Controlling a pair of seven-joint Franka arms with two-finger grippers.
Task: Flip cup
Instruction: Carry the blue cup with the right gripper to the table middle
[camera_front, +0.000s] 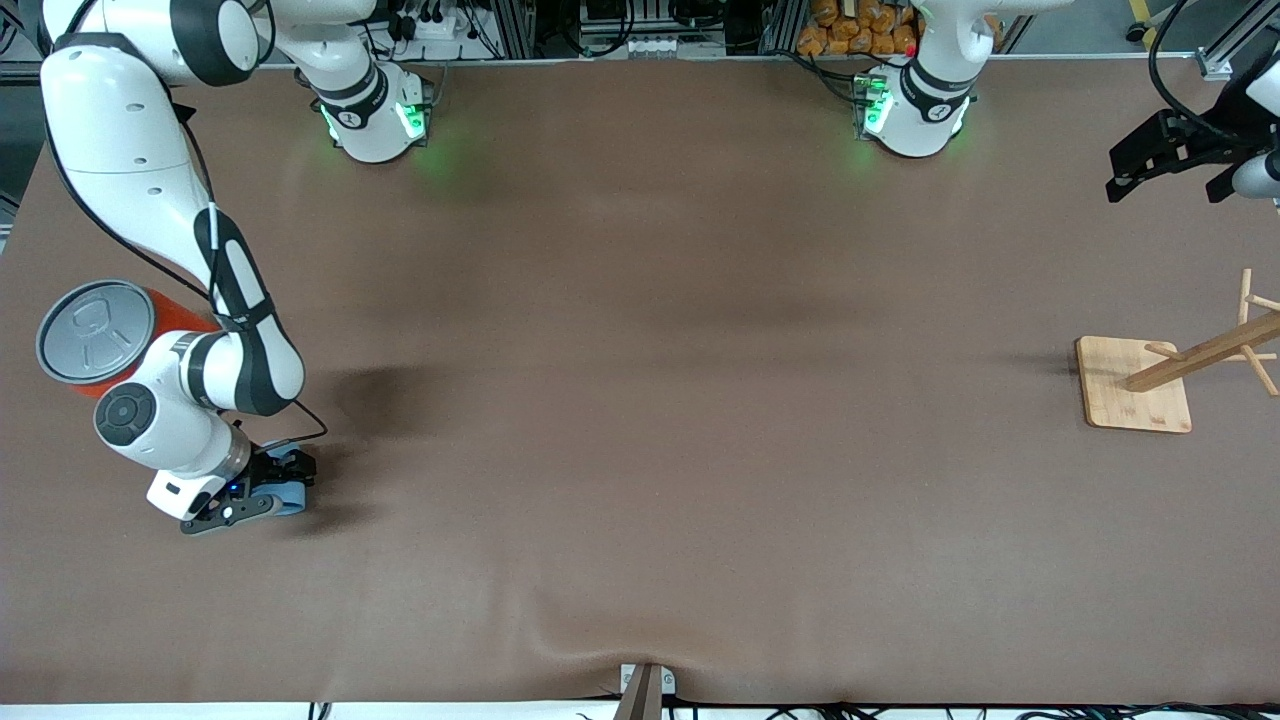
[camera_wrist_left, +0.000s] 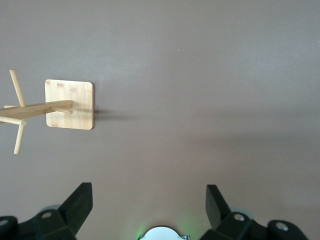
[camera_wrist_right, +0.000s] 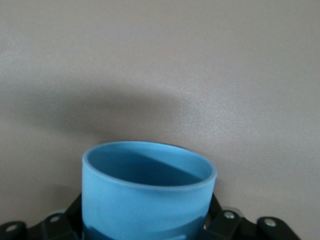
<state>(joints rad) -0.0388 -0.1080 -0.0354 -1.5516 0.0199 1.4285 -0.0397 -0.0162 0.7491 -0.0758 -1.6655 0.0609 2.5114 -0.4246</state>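
Note:
The light-blue cup (camera_front: 293, 493) sits between the fingers of my right gripper (camera_front: 268, 490), low over the table near the right arm's end. In the right wrist view the cup (camera_wrist_right: 150, 197) fills the lower middle, its darker blue mouth pointing away from the wrist. My right gripper (camera_wrist_right: 147, 222) is just starting to close on its sides, with black finger parts showing on both sides. My left gripper (camera_front: 1168, 152) hangs open and empty, high over the left arm's end of the table. Its two black fingers stand wide apart around the gripper's middle (camera_wrist_left: 149, 205).
A large orange can with a grey lid (camera_front: 95, 335) stands beside the right arm's wrist, farther from the front camera than the cup. A wooden peg stand on a square base (camera_front: 1135, 385) stands at the left arm's end and shows in the left wrist view (camera_wrist_left: 69, 104).

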